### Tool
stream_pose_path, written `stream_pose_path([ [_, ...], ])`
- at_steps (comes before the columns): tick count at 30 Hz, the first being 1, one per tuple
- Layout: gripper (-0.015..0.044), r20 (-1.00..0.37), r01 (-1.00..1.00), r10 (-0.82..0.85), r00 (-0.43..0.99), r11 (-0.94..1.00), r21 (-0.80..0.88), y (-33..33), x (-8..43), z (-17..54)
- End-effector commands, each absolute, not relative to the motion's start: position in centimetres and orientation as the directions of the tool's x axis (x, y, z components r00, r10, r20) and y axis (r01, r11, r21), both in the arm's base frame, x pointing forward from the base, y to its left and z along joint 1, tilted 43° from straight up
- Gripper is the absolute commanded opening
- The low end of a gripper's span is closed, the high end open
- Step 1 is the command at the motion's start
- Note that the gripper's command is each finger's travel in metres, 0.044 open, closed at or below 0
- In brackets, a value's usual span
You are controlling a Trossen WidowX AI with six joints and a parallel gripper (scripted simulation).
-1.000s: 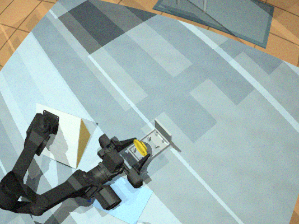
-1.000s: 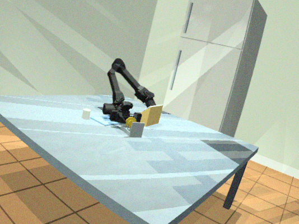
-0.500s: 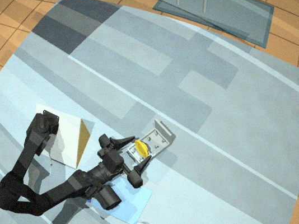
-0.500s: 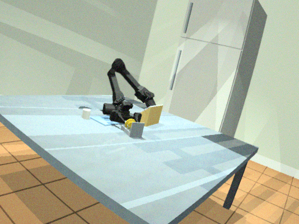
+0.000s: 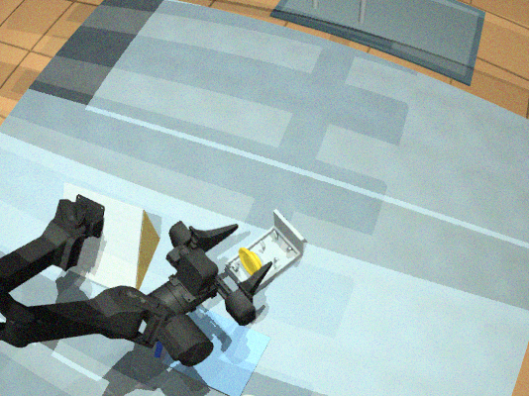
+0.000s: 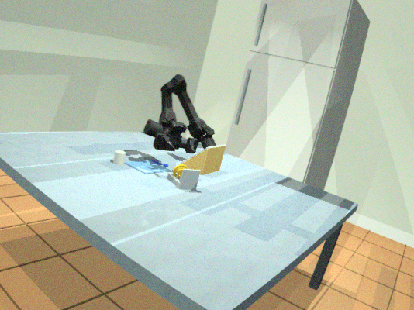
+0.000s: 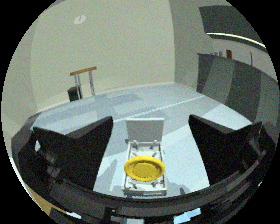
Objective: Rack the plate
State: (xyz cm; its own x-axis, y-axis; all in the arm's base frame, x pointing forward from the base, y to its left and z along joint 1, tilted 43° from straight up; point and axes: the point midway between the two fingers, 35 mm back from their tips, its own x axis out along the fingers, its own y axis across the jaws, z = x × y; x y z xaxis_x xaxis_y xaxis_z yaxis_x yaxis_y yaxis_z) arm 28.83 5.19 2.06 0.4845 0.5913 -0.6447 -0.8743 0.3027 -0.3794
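The yellow plate (image 5: 249,260) (image 6: 179,170) (image 7: 144,169) stands on its edge in the near half of the white dish rack (image 5: 289,229) (image 6: 190,179) (image 7: 145,129), with its face leaning back somewhat. Its lower edge is between the short rails, but which slot holds it is hard to tell. The rack's tall end wall is at the far end from the arm. My gripper (image 5: 254,246) (image 7: 151,120) is open wide. In the wrist view its fingers are on either side of the plate and rack, clear of both, with nothing between them touching.
A block with a white top and tan side (image 5: 116,245) (image 6: 211,162) stands beside the arm, left of the rack in the top view. A light blue mat (image 5: 243,355) (image 6: 145,168) lies on the other side, with a small blue object (image 5: 158,349) (image 6: 160,163). A white cylinder (image 6: 119,157) stands beyond it.
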Motion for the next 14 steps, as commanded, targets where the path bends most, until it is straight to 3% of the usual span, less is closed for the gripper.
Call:
stream_pose_path([
  [1, 0.04, -0.64, -0.874, 0.596, 0.484, 0.309, -0.374, 7.76, 28.56, 4.8],
  [7, 0.04, -0.651, -0.878, 0.59, 0.478, 0.318, -0.357, 7.95, 28.53, 4.85],
  [14, 0.04, -0.756, -0.89, 0.515, 0.404, 0.413, -0.194, 8.66, 28.0, 4.12],
])
